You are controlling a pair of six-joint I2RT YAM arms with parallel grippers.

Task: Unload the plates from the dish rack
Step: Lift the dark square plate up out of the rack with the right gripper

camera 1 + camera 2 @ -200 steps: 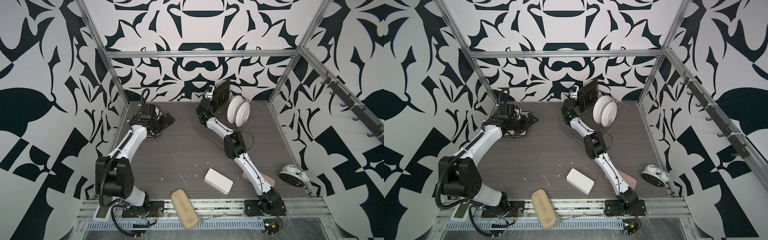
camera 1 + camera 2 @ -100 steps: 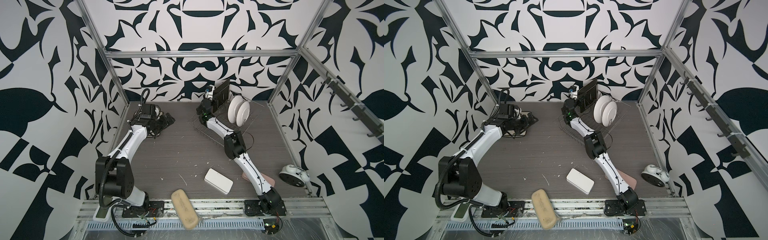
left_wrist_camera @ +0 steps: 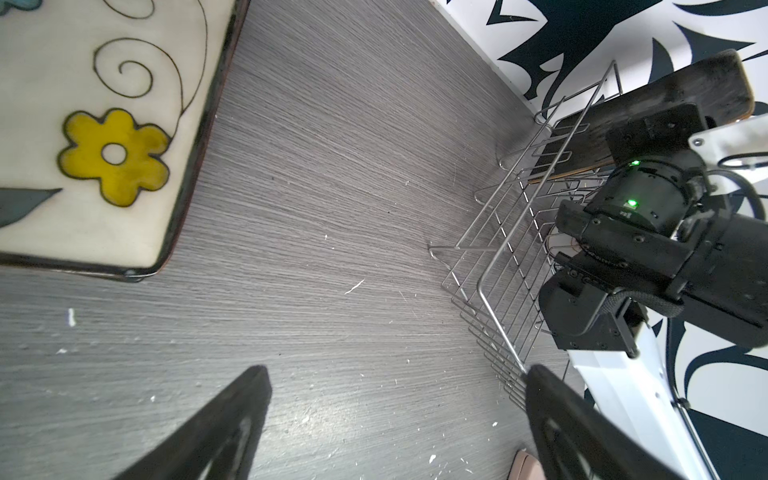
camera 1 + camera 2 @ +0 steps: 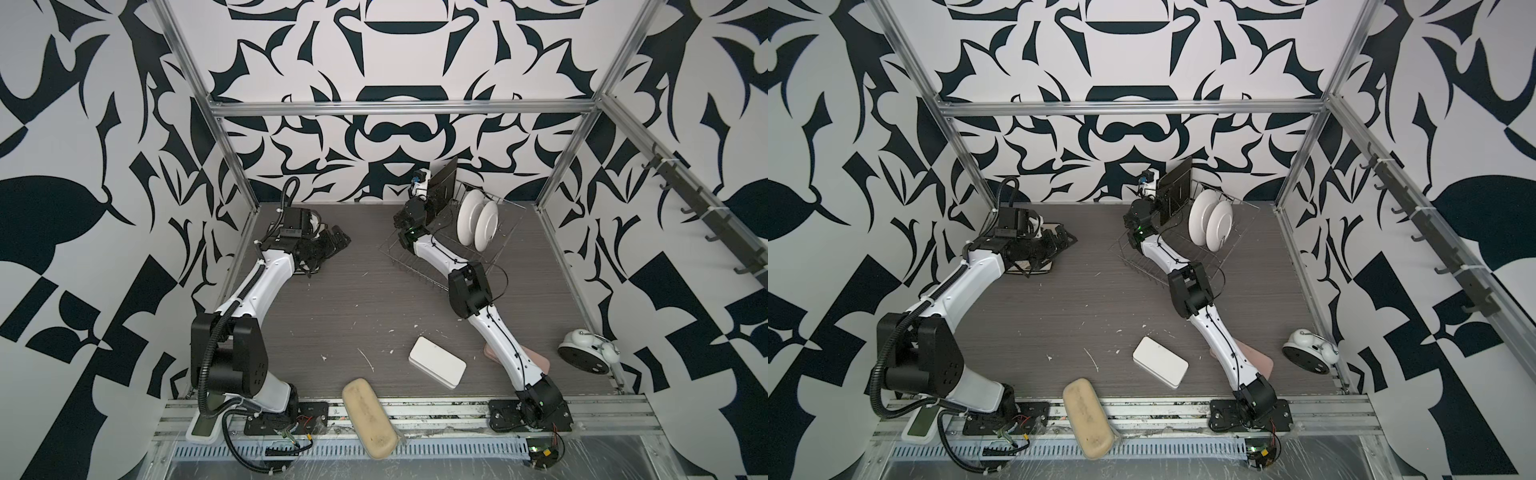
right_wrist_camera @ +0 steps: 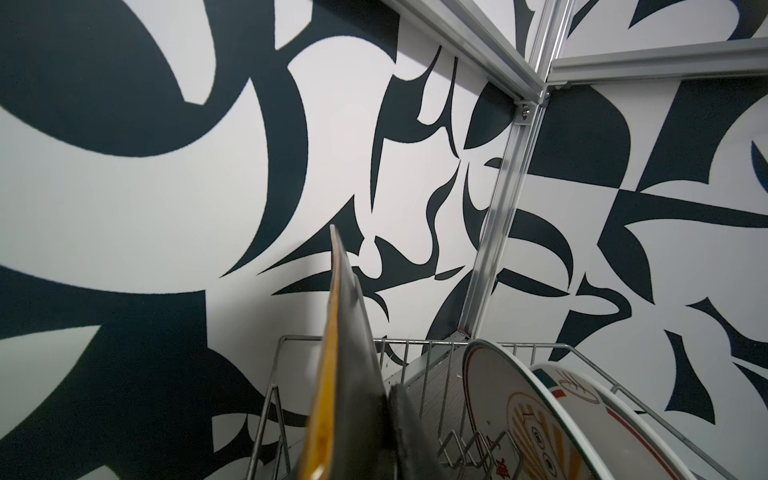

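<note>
Nearest, a tan oblong pad is lying across the front rail, and just beyond it a white box is resting flat on the grey table. To the right, a pink thing is peeking out from under the right arm, and an alarm clock is lying at the near right edge.

Farther back on the left, the left claw is hovering low over the table with its fingers spread wide apart and nothing between them. A square flowered plate with a dark rim is lying flat on the table partly beneath that arm's wrist.

At the far right, the wire dish rack is sitting close to the back wall. The right claw is reaching into the rack's left end, clamped on the edge of a black square plate, which is standing on edge and tilting above the rack's rim. Just right of it, two round white plates are standing upright side by side in the rack, printed faces showing in the right wrist view.
</note>
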